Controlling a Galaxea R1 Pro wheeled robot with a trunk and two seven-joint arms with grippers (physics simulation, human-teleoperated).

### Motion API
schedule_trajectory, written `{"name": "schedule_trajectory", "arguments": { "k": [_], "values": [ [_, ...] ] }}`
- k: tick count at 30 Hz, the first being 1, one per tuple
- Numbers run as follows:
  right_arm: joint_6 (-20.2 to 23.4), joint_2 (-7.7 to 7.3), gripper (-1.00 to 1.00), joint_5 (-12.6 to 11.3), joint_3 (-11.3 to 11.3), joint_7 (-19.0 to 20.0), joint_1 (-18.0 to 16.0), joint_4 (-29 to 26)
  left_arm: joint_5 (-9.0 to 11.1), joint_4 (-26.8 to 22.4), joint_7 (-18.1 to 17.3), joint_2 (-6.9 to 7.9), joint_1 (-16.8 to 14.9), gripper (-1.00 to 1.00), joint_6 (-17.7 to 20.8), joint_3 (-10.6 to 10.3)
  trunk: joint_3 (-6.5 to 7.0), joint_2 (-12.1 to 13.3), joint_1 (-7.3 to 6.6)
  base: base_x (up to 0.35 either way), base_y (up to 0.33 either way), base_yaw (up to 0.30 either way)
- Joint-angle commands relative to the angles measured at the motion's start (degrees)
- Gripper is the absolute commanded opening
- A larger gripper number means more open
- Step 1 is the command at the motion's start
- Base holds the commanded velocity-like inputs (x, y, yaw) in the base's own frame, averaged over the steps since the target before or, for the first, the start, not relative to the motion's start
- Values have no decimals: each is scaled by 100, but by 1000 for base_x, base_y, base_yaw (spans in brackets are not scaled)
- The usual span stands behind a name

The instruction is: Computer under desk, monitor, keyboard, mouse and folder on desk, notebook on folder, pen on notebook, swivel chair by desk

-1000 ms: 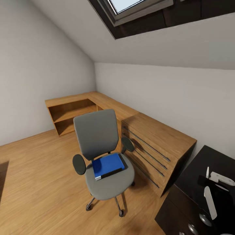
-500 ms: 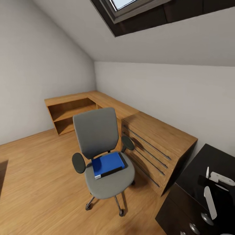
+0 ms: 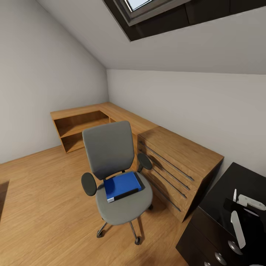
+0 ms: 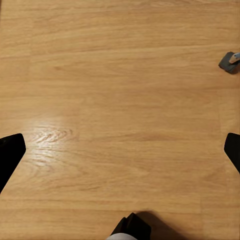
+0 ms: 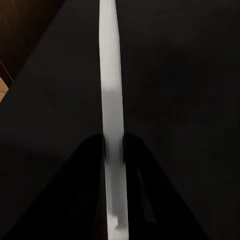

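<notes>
The grey swivel chair [image 3: 111, 155] stands on the wood floor in the middle of the head view, with the bright-blue folder [image 3: 122, 186] lying flat on its seat. At the lower right is a corner of the glossy black desk [image 3: 221, 199]. Above it my right gripper [image 3: 233, 205] is shut on the slim white pen [image 3: 237, 227]; the right wrist view has the pen [image 5: 112, 100] pinched between the dark fingers [image 5: 90, 170] over the black top. My left gripper [image 4: 120, 150] hangs open over bare floor. The computer, monitor, keyboard, mouse and notebook are out of view.
Low oak shelving [image 3: 85, 123] runs along the far wall and joins an oak cabinet [image 3: 177, 155] just right of the chair. The desk's black drawers with silver knobs [image 3: 232, 248] face the floor. A chair castor [image 4: 230, 62] sits near my left gripper. The ceiling slopes low under a skylight [image 3: 147, 7].
The head view has shifted very slightly. The chair, folder and both grippers stay where they were.
</notes>
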Motion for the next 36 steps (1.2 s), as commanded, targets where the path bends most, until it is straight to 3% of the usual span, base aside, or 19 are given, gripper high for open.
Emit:
{"name": "schedule_trajectory", "arguments": {
  "k": [1, 26, 30, 34, 36],
  "values": [
    [18, -2, 100, -60, 5, -45, -3, -7, 26, -8, 42, 5, -2, 100, -15, -50, -6, -3, 0, 0, 0, 0],
    [19, -2, 100, -60, 5, -41, -3, -47, 19, -8, 32, 6, -2, 100, -15, -51, -6, -3, 0, 0, 0, 0],
    [30, 17, 100, -63, 24, -36, -1, -261, 19, -7, 28, 4, -2, 100, -15, -58, -6, -3, 0, 0, 0, 0],
    [70, 87, 100, -51, 34, -41, 3, -595, 19, -8, 27, 4, -2, 100, -15, -63, -6, -3, 0, 0, 0, 0],
    [117, 220, 100, -37, 37, -45, 10, -880, 19, -8, 27, 4, -2, 100, -15, -66, -6, -3, 0, 0, 0, 0]
  ]
}}
